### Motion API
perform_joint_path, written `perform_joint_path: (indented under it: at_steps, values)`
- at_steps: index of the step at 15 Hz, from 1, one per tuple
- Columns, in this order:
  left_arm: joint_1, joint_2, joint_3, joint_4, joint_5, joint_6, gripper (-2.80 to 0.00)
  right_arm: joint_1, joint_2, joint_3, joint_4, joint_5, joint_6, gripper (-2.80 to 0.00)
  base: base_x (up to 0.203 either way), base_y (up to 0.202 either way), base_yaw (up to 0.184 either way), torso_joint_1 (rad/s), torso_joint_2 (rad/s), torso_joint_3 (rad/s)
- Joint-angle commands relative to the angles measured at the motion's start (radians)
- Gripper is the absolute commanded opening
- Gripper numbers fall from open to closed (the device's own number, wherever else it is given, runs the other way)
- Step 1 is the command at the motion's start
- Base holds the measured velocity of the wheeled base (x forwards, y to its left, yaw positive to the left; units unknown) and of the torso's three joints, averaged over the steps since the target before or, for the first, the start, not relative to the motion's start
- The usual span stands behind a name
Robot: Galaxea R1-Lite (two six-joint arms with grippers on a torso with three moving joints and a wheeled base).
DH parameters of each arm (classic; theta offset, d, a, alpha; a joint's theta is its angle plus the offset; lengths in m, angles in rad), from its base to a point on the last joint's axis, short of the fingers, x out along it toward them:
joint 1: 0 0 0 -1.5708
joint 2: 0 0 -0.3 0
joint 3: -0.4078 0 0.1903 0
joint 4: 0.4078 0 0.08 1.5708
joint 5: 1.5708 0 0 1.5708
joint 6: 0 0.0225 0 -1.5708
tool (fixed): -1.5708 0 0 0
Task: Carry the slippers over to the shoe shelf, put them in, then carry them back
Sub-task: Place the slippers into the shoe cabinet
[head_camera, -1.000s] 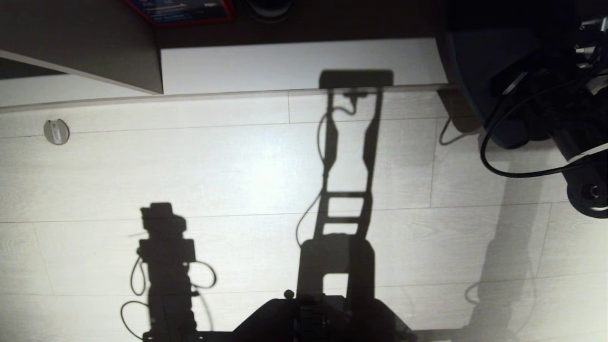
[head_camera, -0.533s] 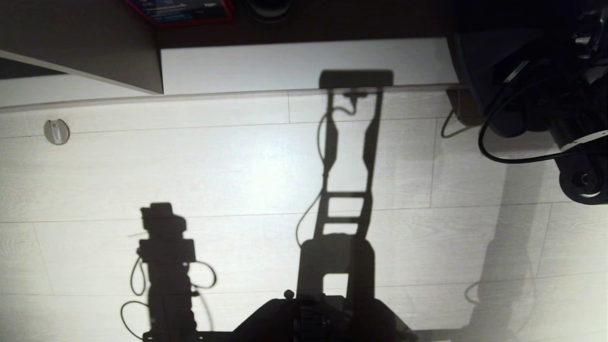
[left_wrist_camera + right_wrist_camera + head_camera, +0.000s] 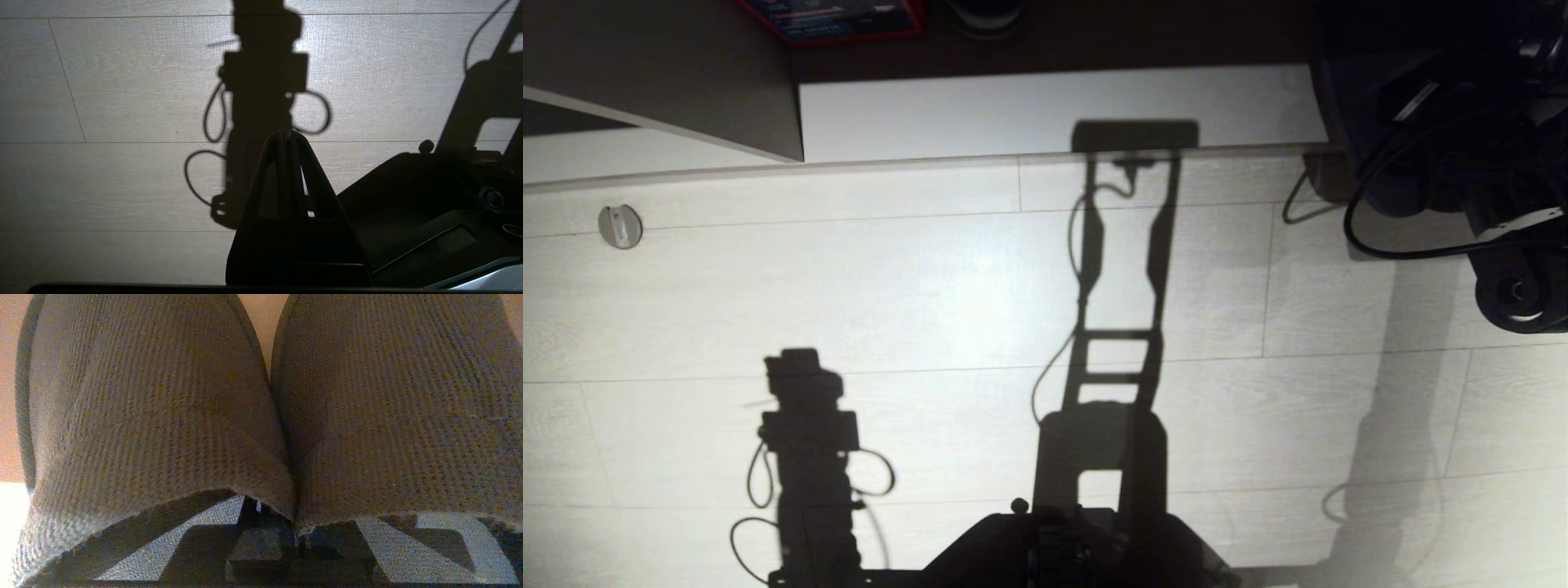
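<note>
1. The right gripper [image 3: 300,535] has its fingers pinched on the slippers [image 3: 261,408], which lie side by side, touching, toes away from the wrist.
2. The slippers [image 3: 1372,122] hang dark at the shoe shelf [image 3: 1045,110], by its right end.
3. The left gripper [image 3: 286,136] hangs over the floor [image 3: 890,278], well apart from the shoe shelf, fingers pressed together, holding nothing.
</note>
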Motion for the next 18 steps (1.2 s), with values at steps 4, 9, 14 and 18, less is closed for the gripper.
perform_joint_path:
  at_steps: [4, 9, 14, 18]
  values:
    - [0.0, 0.0, 0.0, 0.0, -0.001, -0.001, -2.8, 0.001, 0.034, -0.039, -0.007, -0.014, -0.002, -2.8, 0.0, 0.0, 0.0, 0.0, 0.0, 0.0]
    - [0.0, 0.0, 0.0, 0.0, 0.0, -0.001, -2.8, 0.001, 0.034, -0.046, -0.007, -0.017, 0.002, -2.8, 0.0, 0.0, 0.0, 0.0, 0.0, 0.0]
    - [0.0, 0.0, 0.0, 0.0, -0.001, -0.001, -2.8, 0.001, 0.024, -0.046, -0.008, -0.016, 0.005, 0.0, 0.0, 0.0, 0.0, 0.0, 0.0, 0.0]
    - [0.0, 0.0, 0.0, 0.0, -0.001, -0.001, -2.8, 0.001, 0.02, -0.044, -0.006, -0.017, 0.007, 0.0, 0.0, 0.0, 0.0, 0.0, 0.0, 0.0]
